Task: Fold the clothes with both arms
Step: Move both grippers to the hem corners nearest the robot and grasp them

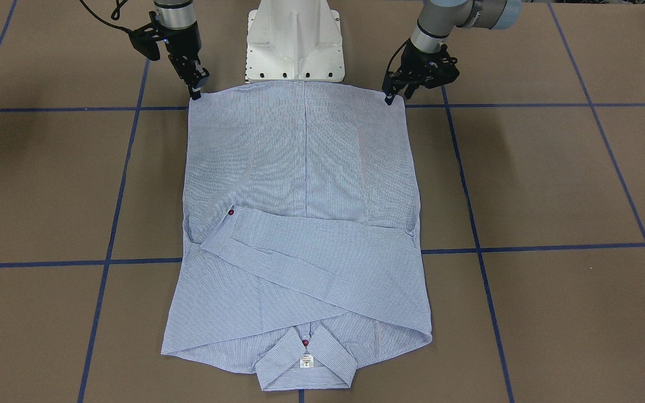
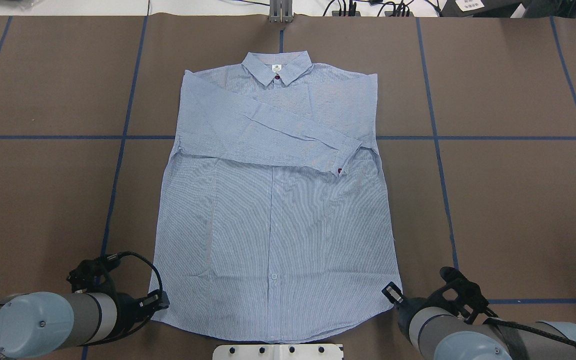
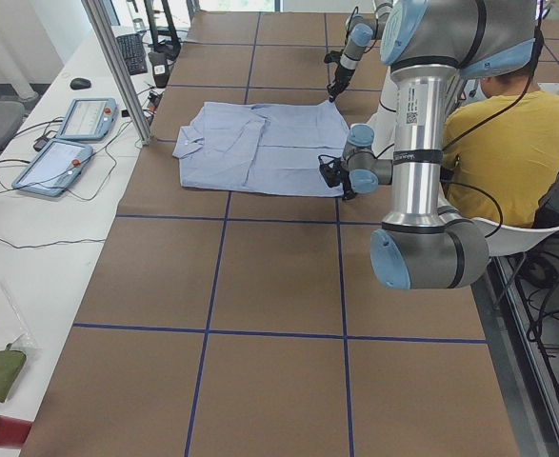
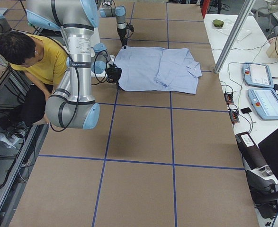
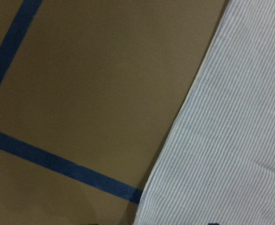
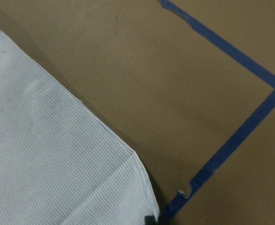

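Observation:
The light blue striped shirt [image 2: 273, 200] lies flat on the brown table, collar [image 2: 277, 67] at the far side and both sleeves folded across the chest. My left gripper [image 2: 162, 301] is down at the hem corner on my left, also seen at the left gripper [image 1: 388, 99]. My right gripper [image 2: 391, 292] is at the opposite hem corner, on the left in the front view. Only the right one's fingers look pressed together on the fabric edge. The wrist views show the hem edge [image 6: 104, 131] and a sliver of dark fingertip.
The white pedestal base [image 1: 294, 42] stands just behind the hem. Blue tape lines [image 2: 118, 137] grid the table. A person in a yellow top [image 3: 508, 143] sits behind the robot. Tablets and cables [image 4: 264, 90] lie on a side bench.

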